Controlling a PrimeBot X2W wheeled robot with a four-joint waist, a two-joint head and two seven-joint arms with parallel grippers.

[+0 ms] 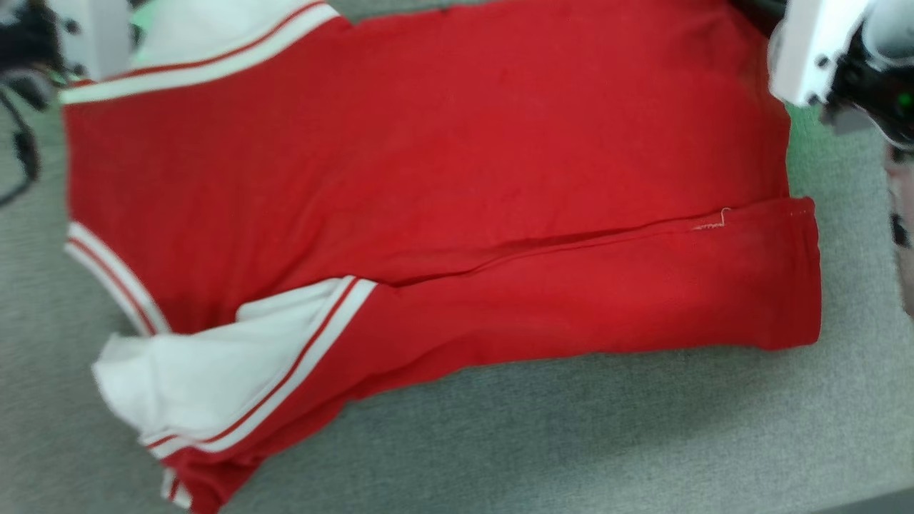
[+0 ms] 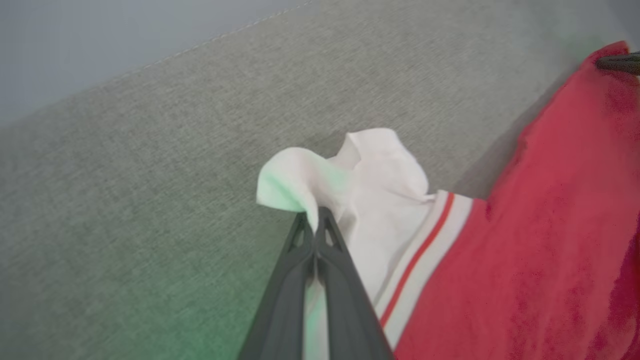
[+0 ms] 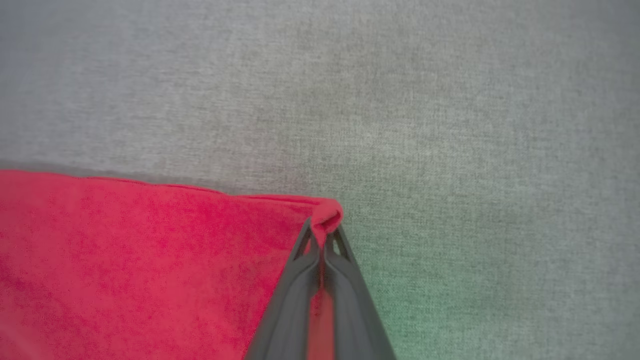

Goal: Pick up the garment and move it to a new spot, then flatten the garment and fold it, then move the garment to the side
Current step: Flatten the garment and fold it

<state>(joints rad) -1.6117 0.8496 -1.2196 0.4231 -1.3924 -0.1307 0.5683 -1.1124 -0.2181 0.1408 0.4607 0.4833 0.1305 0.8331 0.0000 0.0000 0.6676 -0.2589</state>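
The garment point(image 1: 428, 178), a red shirt with white sleeves and striped trim, lies spread across the grey surface in the head view, its near side folded over along a crease. In the left wrist view my left gripper point(image 2: 315, 216) is shut on a bunched white sleeve point(image 2: 360, 180) of the garment point(image 2: 540, 250). In the right wrist view my right gripper point(image 3: 322, 232) is shut on a red corner of the garment point(image 3: 150, 260), the cloth pinched up between the fingertips. The other arm's dark fingertip point(image 2: 619, 62) shows at the garment's far corner in the left wrist view.
Grey fabric surface point(image 1: 571, 442) extends on all sides of the garment. Its stitched edge point(image 2: 225, 36) runs across the top left of the left wrist view. White arm housings sit at the top left point(image 1: 100, 32) and top right point(image 1: 821, 50) of the head view.
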